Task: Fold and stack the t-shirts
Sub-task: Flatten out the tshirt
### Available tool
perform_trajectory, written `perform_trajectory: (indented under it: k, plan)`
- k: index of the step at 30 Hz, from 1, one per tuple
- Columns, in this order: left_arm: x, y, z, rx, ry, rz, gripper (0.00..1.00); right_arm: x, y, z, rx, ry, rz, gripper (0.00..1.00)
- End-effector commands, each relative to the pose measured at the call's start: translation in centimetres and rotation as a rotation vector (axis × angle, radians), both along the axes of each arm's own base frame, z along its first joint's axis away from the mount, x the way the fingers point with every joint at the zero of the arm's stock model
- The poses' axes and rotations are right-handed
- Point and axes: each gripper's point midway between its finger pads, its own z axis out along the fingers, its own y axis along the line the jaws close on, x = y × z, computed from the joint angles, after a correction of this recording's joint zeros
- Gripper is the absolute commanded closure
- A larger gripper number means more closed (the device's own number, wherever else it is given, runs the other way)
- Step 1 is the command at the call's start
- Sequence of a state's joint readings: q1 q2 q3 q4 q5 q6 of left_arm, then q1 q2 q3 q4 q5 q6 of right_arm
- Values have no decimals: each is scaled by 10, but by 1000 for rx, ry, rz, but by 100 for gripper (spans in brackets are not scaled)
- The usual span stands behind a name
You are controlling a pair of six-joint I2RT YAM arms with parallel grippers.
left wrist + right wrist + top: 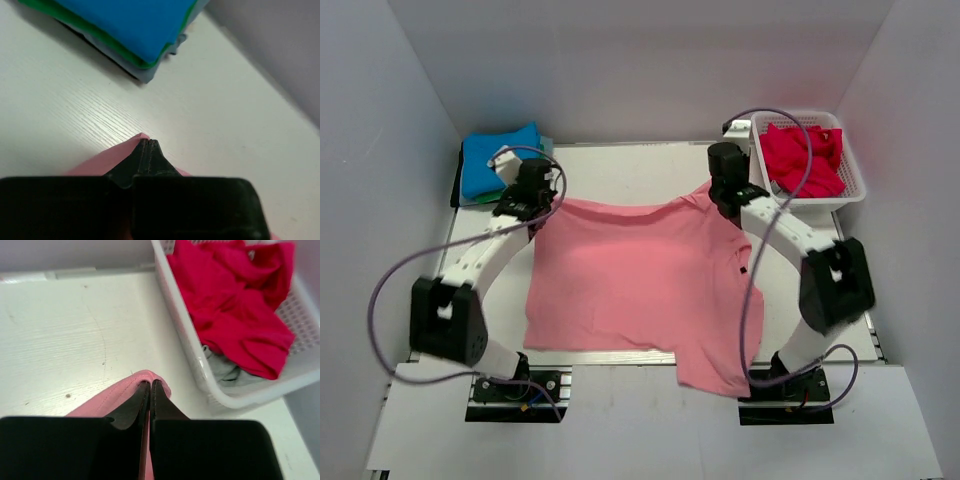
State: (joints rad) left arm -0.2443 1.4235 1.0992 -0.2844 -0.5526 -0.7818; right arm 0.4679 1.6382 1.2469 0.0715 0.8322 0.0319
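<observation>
A salmon pink t-shirt (640,280) is held up spread above the table, one lower corner hanging over the near edge. My left gripper (532,205) is shut on its far left corner (129,147). My right gripper (728,200) is shut on its far right corner (125,390). A folded blue t-shirt (495,160) lies on a green one (95,31) in a stack at the far left. A crimson red t-shirt (803,158) lies crumpled in the white basket (858,185).
The white lattice basket stands at the far right, close to my right gripper; its rim (200,370) shows in the right wrist view, with grey cloth (222,369) under the red shirt. Grey walls enclose the table on three sides.
</observation>
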Motion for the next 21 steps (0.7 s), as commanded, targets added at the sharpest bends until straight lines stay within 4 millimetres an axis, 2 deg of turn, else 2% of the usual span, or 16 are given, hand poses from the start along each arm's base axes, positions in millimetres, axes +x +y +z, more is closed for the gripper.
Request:
perform_trajectory:
  k: [1,2,3,4,5,6,7,8,9,10,11,12,17,18,19,21]
  plan:
    - [38,12,-18,63,-10,73,100,43,3,1,125,-68,-44,100]
    - [51,14,-18,70,-7,78,100,57,10,-28,111,-11,-28,100]
    - [61,12,-27,74,5,78,100,62,7,-36,108,5,-35,100]
    - [78,11,-49,74,47,73,100,70,7,-36,117,6,-35,100]
    - [87,12,-61,63,67,64,100,80,6,-57,102,42,-42,100]
    - [94,8,-70,58,82,52,100,82,3,-59,104,48,-50,100]
    - [108,10,-66,46,66,53,100,86,2,-66,103,58,-50,100]
    - [115,12,-91,43,110,48,100,92,3,-72,104,68,-44,100]
    - [121,9,-96,36,116,37,100,94,5,-75,115,76,-26,100]
    - [130,11,-93,24,103,35,100,96,-2,-75,111,75,-44,100]
    - [134,12,-104,23,123,22,100,99,-1,-74,117,72,-39,100]
    - [136,9,-105,14,124,8,100,99,-7,-76,108,82,-48,100]
    - [141,15,-95,12,105,-2,100,87,-3,-68,130,110,0,100]
    - [141,16,-86,10,88,-2,100,79,-6,-69,126,134,-5,100]
    - [136,16,-87,12,102,-2,100,71,-7,-62,132,142,-2,100]
    - [127,20,-86,45,119,-12,100,54,-9,-75,178,189,-22,100]
